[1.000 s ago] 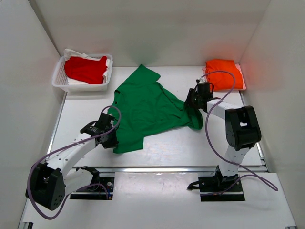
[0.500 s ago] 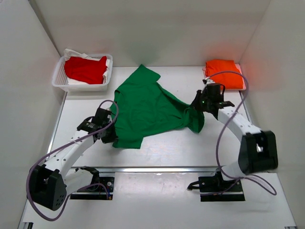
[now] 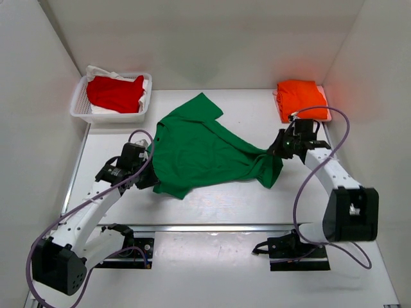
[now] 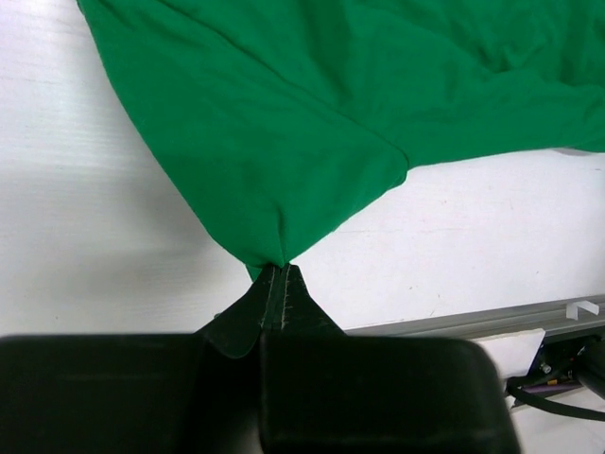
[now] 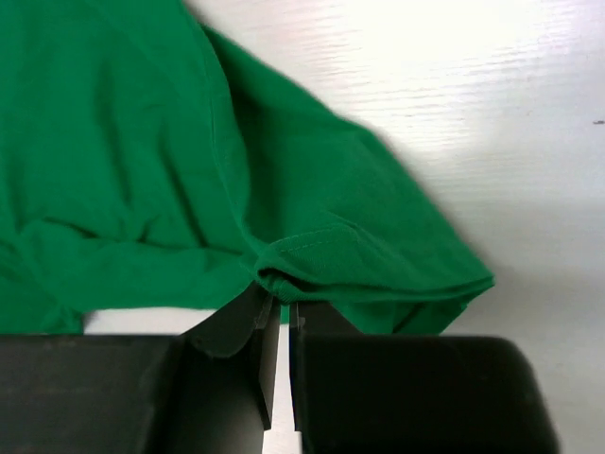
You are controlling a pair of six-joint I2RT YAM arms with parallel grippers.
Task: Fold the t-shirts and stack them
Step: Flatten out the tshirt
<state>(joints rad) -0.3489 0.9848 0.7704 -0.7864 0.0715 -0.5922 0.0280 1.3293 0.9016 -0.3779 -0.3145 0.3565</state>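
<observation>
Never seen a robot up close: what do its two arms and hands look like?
The left arm and right arm are slim white tubes with chunky black joints; a loose purple cable loops along each. The left hand and right hand are matt black, with two flat tapering fingers.

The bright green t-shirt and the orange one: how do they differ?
The bright green cloth t-shirt lies spread and wrinkled centrally; the orange cloth t-shirt sits folded at the far right corner. The left gripper and right gripper pinch the green t-shirt; nothing touches the orange t-shirt. Both are plain, solid-coloured.
</observation>
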